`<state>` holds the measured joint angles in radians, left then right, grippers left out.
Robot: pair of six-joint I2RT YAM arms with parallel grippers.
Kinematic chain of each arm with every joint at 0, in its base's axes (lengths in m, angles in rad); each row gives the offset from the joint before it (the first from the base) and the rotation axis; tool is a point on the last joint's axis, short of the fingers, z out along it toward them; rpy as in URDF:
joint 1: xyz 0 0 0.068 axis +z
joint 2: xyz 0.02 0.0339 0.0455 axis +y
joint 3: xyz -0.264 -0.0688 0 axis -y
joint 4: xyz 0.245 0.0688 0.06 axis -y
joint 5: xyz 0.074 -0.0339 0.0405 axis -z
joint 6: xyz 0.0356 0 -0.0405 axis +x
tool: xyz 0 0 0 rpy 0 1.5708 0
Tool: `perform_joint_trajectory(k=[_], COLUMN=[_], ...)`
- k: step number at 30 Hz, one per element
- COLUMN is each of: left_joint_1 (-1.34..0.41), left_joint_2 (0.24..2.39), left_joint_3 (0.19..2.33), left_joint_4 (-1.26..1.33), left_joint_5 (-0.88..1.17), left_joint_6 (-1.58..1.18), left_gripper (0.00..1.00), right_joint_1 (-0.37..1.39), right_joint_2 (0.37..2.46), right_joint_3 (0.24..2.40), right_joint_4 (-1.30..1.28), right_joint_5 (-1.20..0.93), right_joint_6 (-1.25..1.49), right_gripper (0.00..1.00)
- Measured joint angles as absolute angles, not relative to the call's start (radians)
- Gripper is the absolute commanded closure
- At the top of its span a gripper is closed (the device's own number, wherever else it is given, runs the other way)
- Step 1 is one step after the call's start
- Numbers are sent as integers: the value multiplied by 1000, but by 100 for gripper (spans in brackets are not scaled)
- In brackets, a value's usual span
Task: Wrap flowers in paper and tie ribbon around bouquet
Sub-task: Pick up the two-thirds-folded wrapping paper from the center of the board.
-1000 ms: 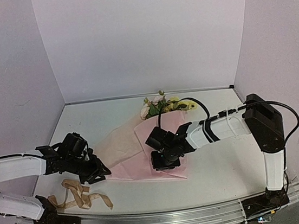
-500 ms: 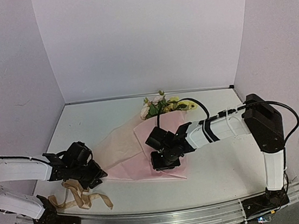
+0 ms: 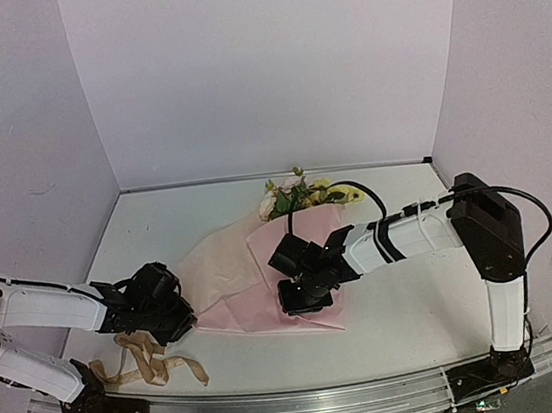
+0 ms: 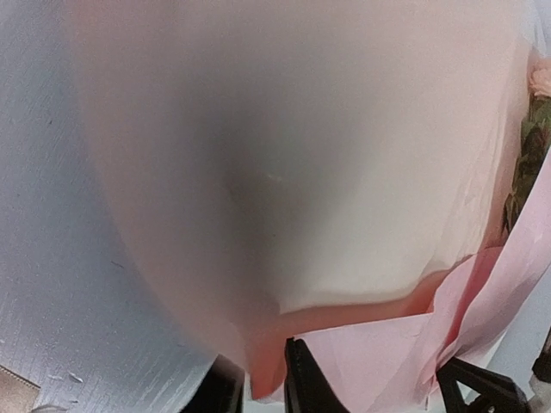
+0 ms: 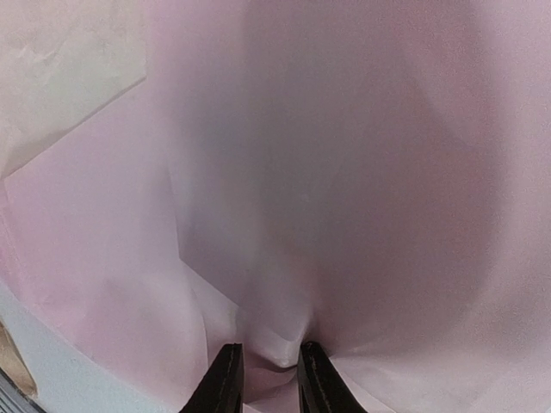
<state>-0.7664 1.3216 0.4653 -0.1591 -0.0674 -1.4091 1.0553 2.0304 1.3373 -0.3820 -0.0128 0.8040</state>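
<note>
The pink paper (image 3: 234, 272) lies mid-table, and the flowers (image 3: 300, 195) stick out of its far end. At its near left corner, my left gripper (image 3: 182, 319) is shut on the paper's edge. In the left wrist view that edge (image 4: 267, 361) sits between the fingers of the left gripper (image 4: 263, 391). My right gripper (image 3: 304, 297) presses down on the folded paper below the blooms. In the right wrist view the right gripper (image 5: 269, 374) pinches a fold of paper (image 5: 344, 172). The stems are hidden under the paper. The tan ribbon (image 3: 146, 358) lies looped near the front left.
White walls enclose the table (image 3: 409, 301) on three sides. A metal rail (image 3: 300, 400) runs along the near edge. A black cable (image 3: 354, 189) arcs over the right arm beside the flowers. The ribbon lies just in front of my left arm.
My left gripper has moved right, to the paper's near left corner, and closed on it. The right gripper and the flowers have stayed put.
</note>
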Motion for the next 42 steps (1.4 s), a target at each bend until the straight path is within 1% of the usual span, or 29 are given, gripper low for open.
perform_joint_trajectory(k=[3,5,7,9,22,32,34,42], left_joint_1=[-800,-818,-830,-834,-861,-863,-865,-923], left_joint_2=[1308,1288,1267,1251,1209,1190,1184,1124], left_joint_3=[482,488,490,489,374,349,349,379], left_joint_4=[-179,-184,-186,-190,-158,-114,-110,-133], left_joint_5=[-104,-125,-138,-145,-172,-229,-239,-323], left_joint_6=[-1388,-1377,-1369,-1366,-1473,-1466,-1461,-1356], left_gripper=[64,59,57,57,73,98,100,100], right_joint_1=[1058,1062,1068,1073,1081,1081,1081,1083], right_joint_2=[2028,2026,2025,2025,2025,2025,2025,2025], right_joint_3=[1337,1337,1337,1337,1337,1337,1337,1337], right_joint_4=[-382,-383,-383,-383,-383,-384,-384,-384], right_joint_5=[-14,-17,-21,-24,-29,-34,-35,-36], right_joint_6=[804,804,804,804,804,804,804,804], right_gripper=[75,75,75,75,75,75,76,75])
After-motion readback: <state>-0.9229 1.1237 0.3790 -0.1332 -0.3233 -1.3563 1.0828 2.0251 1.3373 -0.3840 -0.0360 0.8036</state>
